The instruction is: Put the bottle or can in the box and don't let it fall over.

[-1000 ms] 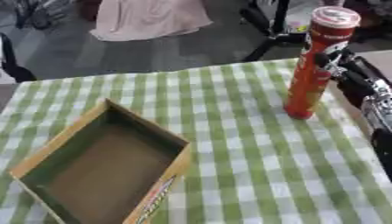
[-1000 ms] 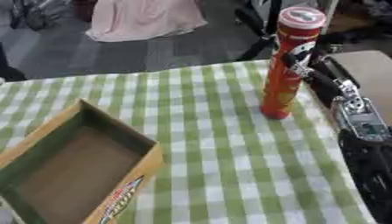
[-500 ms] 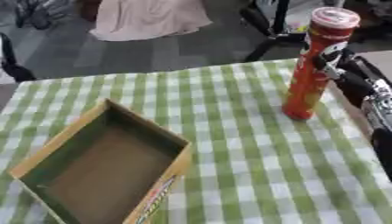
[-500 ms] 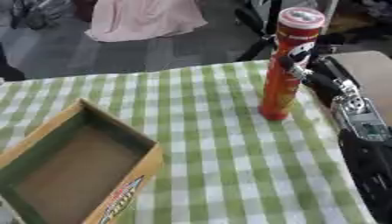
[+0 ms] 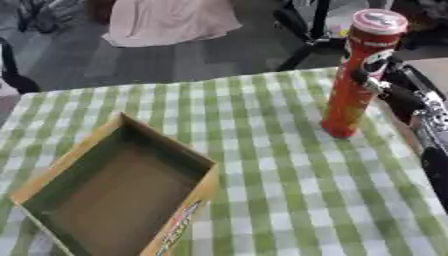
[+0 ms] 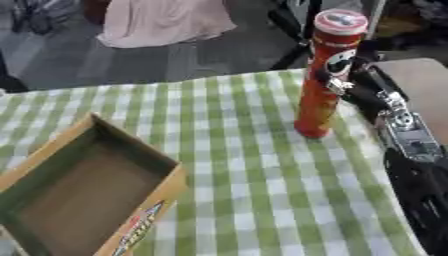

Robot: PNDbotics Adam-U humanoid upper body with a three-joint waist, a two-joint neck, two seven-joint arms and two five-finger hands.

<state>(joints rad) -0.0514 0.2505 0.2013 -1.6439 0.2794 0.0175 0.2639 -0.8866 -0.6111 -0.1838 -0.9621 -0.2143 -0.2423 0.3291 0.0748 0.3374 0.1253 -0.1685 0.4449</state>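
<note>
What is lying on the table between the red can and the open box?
Nothing: between the red can and the open box there is only bare green checked cloth, clearest in the left eye view.

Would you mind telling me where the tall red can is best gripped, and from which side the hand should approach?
Grip the red can around its cylindrical body, probably at about mid-height, coming in from its right side, where the right hand already sits against it. The can is tall, narrow and upright on the checked cloth, so a very high or low hold may tip it.
</note>
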